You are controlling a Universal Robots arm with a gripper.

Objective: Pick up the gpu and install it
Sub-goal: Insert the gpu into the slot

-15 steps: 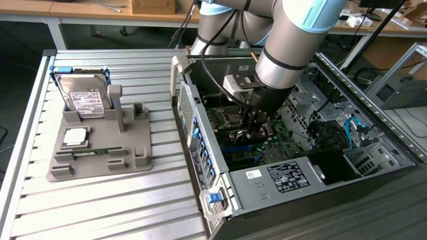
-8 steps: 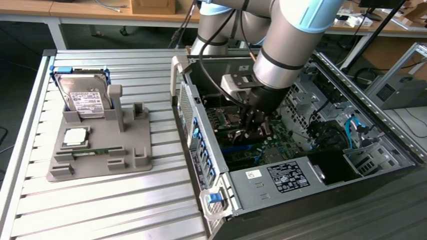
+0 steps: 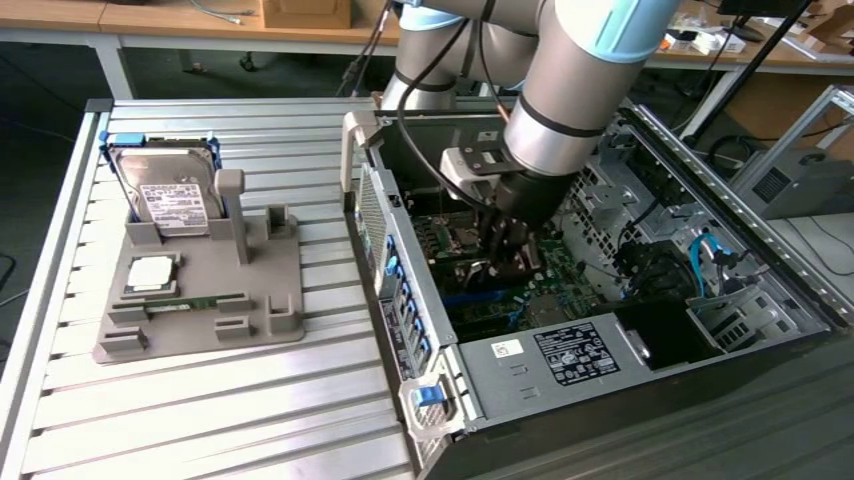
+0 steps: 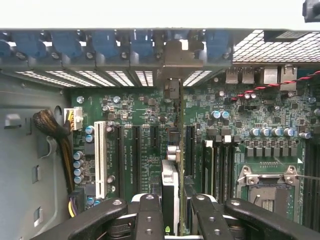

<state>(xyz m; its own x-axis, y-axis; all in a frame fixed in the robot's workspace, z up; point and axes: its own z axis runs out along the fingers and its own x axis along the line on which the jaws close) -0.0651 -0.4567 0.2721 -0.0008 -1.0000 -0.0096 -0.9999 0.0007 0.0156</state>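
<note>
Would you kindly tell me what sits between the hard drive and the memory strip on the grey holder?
In the exterior view, a square silver processor lies between the hard drive and the memory strip.

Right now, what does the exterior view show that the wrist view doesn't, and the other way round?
Exterior view alone: the gray parts holder on the slatted table, carrying a hard drive, plus the arm reaching down into the open computer case and the power supply. Wrist view alone: the white expansion slot, the blue slot clips and the empty processor socket. Both show the green motherboard and the gripper shut on the gpu, held edge-on over the slots.
</note>
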